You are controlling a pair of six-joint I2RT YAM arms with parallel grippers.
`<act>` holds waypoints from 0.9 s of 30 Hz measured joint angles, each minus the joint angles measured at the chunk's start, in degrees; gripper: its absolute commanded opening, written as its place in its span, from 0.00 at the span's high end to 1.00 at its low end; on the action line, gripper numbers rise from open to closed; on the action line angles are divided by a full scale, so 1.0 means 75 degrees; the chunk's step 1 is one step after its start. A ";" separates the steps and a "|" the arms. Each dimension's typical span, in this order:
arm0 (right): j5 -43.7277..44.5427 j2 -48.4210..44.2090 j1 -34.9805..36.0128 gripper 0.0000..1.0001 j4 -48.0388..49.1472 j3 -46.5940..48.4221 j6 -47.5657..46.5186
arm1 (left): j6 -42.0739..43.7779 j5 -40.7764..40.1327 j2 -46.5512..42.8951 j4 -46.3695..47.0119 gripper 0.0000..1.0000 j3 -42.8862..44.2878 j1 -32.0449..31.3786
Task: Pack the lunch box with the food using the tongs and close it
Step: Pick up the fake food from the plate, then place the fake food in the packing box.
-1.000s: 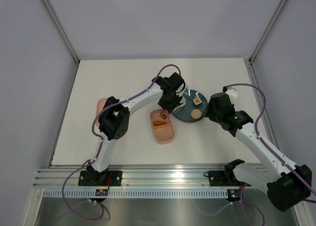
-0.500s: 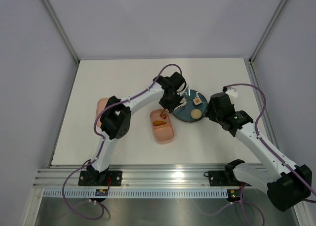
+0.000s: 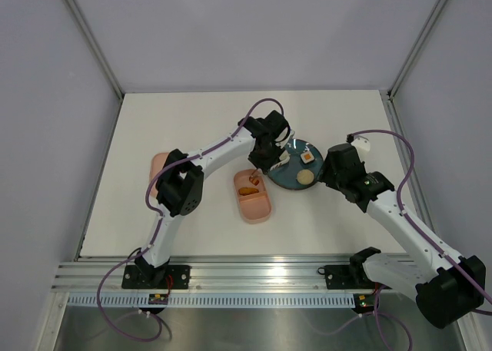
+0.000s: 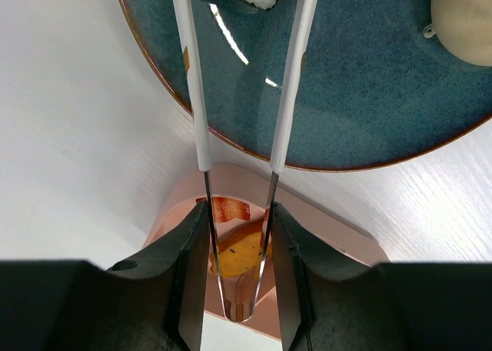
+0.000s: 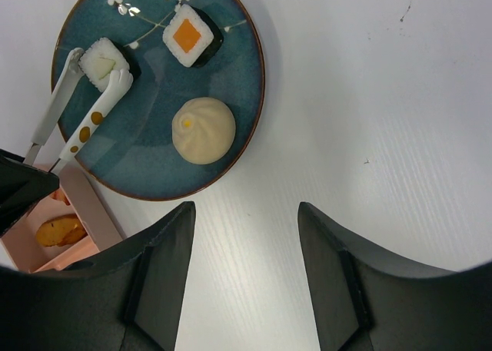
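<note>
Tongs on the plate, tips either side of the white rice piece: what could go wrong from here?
1. The tongs reach the white rice piece only with their very tips, so it may twist out or drop on lifting.
2. The orange-topped cube lies close by on the plate; a slip could knock it.
3. The lunch box compartment beside the plate already holds orange pieces, so room looks tight.

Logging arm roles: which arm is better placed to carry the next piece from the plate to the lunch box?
Left. The left gripper holds the tongs, whose tips flank a white cube on the plate beside the lunch box. The right gripper hangs open, empty.
</note>
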 measured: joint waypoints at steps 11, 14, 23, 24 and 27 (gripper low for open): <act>-0.0017 0.0000 0.0000 0.36 0.0000 0.0000 0.0009 | -0.0006 0.0093 -0.0694 -0.0064 1.00 -0.0221 0.0000; -0.0102 0.0000 0.0000 0.36 0.0003 0.0000 0.0029 | -0.0006 0.0128 -0.1064 -0.0052 1.00 -0.0356 0.0000; -0.0143 -0.0009 0.0000 0.36 0.0000 0.0000 0.0058 | -0.0012 0.0259 -0.1862 -0.0026 1.00 -0.1000 0.0000; -0.0143 -0.0017 0.0000 0.36 0.0000 0.0000 0.0058 | -0.0015 0.0277 -0.2002 -0.0012 1.00 -0.1177 0.0000; -0.0140 -0.0050 0.0000 0.36 0.0000 0.0000 0.0058 | -0.0061 0.0341 -0.2527 -0.0032 1.00 -0.1731 0.0000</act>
